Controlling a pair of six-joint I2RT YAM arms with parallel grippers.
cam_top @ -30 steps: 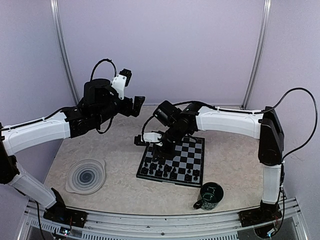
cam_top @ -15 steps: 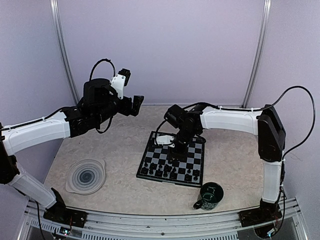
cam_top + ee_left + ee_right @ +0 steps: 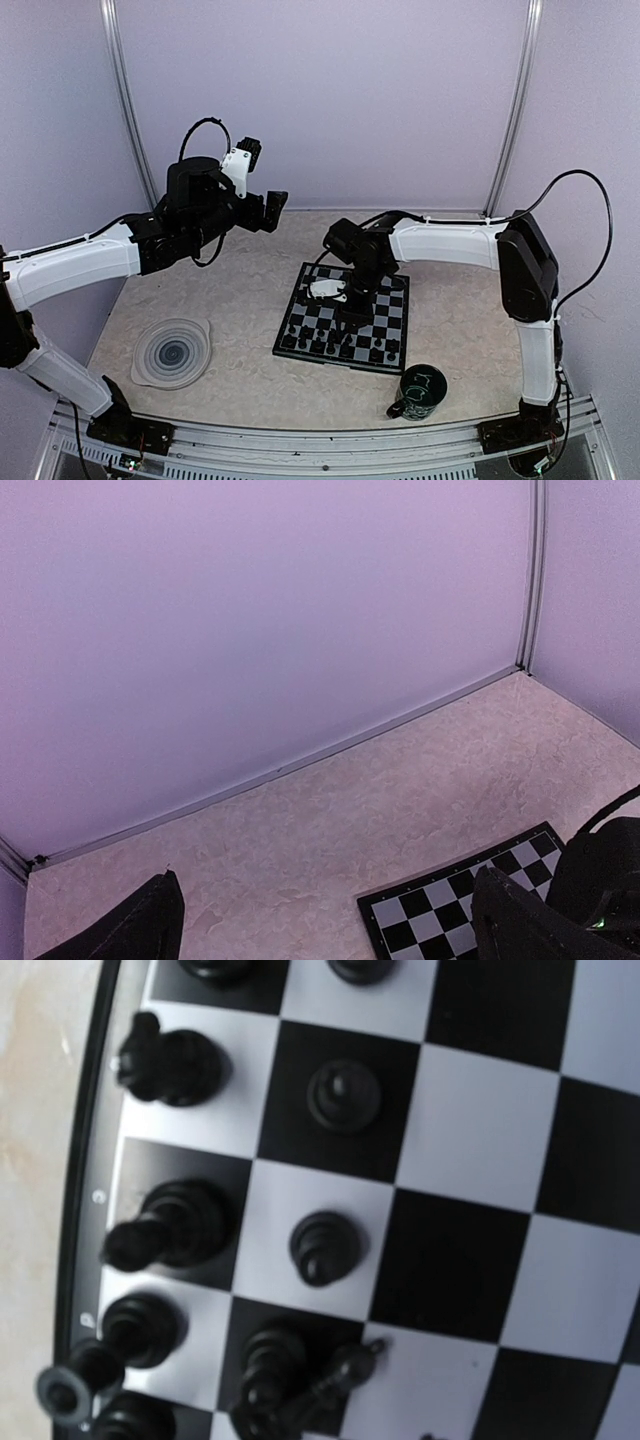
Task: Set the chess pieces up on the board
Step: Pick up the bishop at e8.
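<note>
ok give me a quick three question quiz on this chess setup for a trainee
1. True or false: the mug stands off the board.
2. Which arm reaches over the board? A left arm, B right arm
3. Fill in: the left claw is ___, with nothing between its fingers.
Key: 1 true; 2 B; 3 open

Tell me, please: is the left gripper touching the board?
Apart. The top view shows the left gripper raised in the air, well to the left of the board, with a wide gap between them.
</note>
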